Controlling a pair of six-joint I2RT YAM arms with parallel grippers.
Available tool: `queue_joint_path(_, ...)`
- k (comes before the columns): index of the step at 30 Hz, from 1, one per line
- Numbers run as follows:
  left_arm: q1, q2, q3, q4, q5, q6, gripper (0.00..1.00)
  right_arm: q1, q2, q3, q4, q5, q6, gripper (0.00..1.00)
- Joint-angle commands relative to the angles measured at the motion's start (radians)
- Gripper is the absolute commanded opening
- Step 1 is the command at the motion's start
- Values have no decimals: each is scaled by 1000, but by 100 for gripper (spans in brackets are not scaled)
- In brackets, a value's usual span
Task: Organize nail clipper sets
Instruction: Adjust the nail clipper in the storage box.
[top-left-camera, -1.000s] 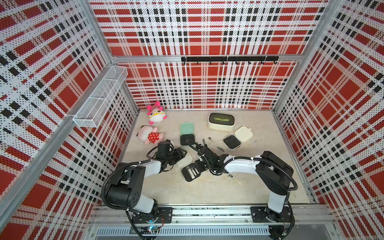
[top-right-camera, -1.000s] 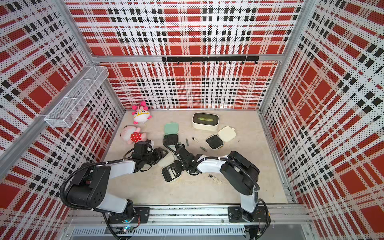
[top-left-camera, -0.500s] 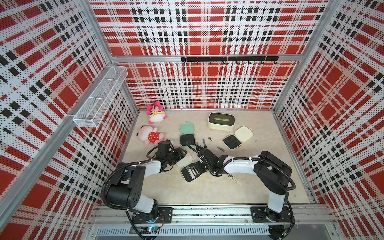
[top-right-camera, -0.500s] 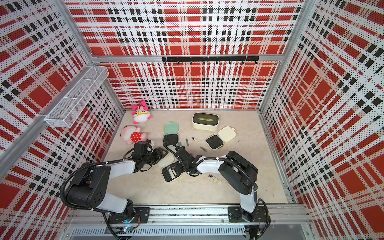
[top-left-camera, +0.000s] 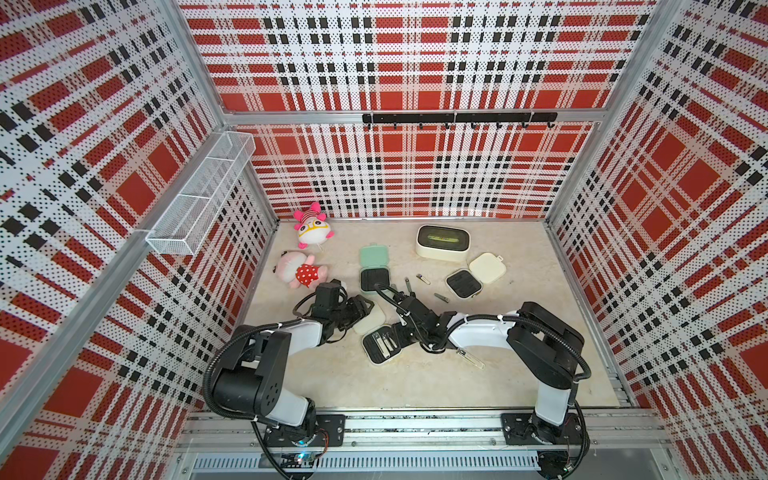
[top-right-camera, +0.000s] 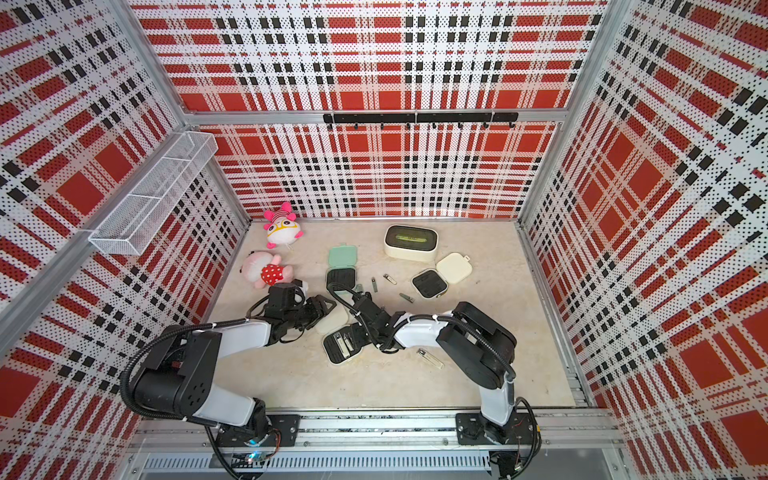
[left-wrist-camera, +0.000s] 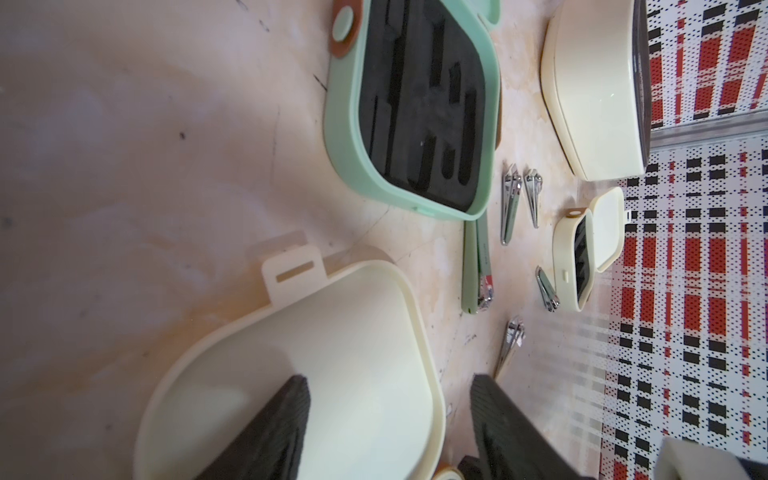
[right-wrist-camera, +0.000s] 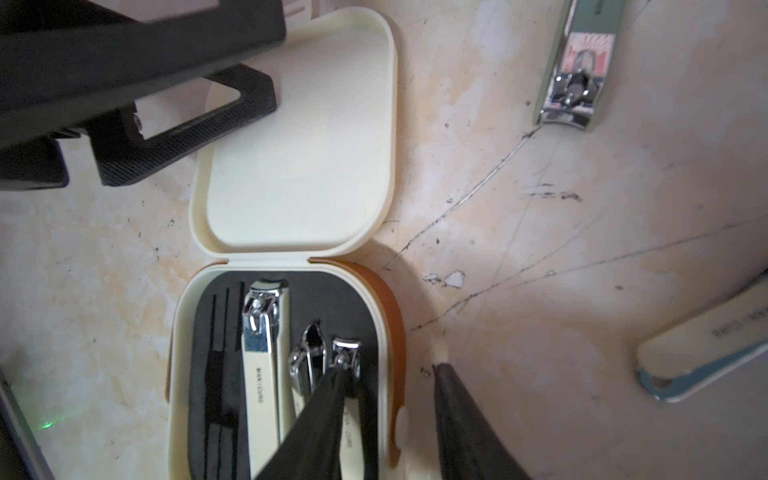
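In both top views your nearest cream rounded-square plastic case (top-left-camera: 380, 348) lies unfolded on the mottled beige table (top-left-camera: 374, 386) between the two arms. Its smooth cream lid (top-left-camera: 370, 321) is toward the left arm, and its black slotted insert (top-right-camera: 332, 353) carries shiny metal tools. The left gripper (top-left-camera: 360, 308) sits at that lid and the right gripper (top-left-camera: 397, 337) at the tray's edge. Farther back lie the mint green case (top-left-camera: 375, 257) and a second cream case (top-left-camera: 486, 268), both unfolded, with small silver clippers (top-left-camera: 423, 278) loose between them. Nearby are a larger cream box with a dark oval window (top-left-camera: 442, 243) and two pink plush toys (top-left-camera: 311, 227). Through your left wrist camera the left gripper (left-wrist-camera: 390, 380) has its ribbed black fingers (left-wrist-camera: 274, 428) well apart, clamping nothing. One lies in the hollow of the cream lid (left-wrist-camera: 332, 332), the other outside its raised rim. Beyond, the glossy mint green case (left-wrist-camera: 345, 137) shows its moulded slots, and a long green-handled clipper (left-wrist-camera: 478, 266) lies just beside its corner. Through your right wrist camera the right gripper (right-wrist-camera: 388, 368) also has its fingers apart, holding nothing. One tip lies over a small cream-handled clipper (right-wrist-camera: 349, 353) seated in the insert, the other beyond the case's tan-banded wall (right-wrist-camera: 392, 320), over the table. A large cream-handled clipper (right-wrist-camera: 262, 365) and a slanted steel clipper (right-wrist-camera: 305, 361) sit in neighbouring slots.
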Motion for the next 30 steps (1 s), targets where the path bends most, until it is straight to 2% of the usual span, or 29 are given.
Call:
queue_joint_path(1, 5, 19, -19, -52, 1, 18, 67, 0, -27, -8, -31, 14, 6, 42)
queue_joint_path(9, 9, 14, -19, -57, 1, 22, 67, 10, -39, -10, -12, -28, -14, 49)
queue_joint_path(20, 11, 13, -15, -63, 2, 23, 67, 12, -68, -35, 0, -17, -5, 52)
queue_joint_path(30, 13, 15, -16, -65, 0, 26, 67, 22, -51, -22, 14, -66, -24, 54)
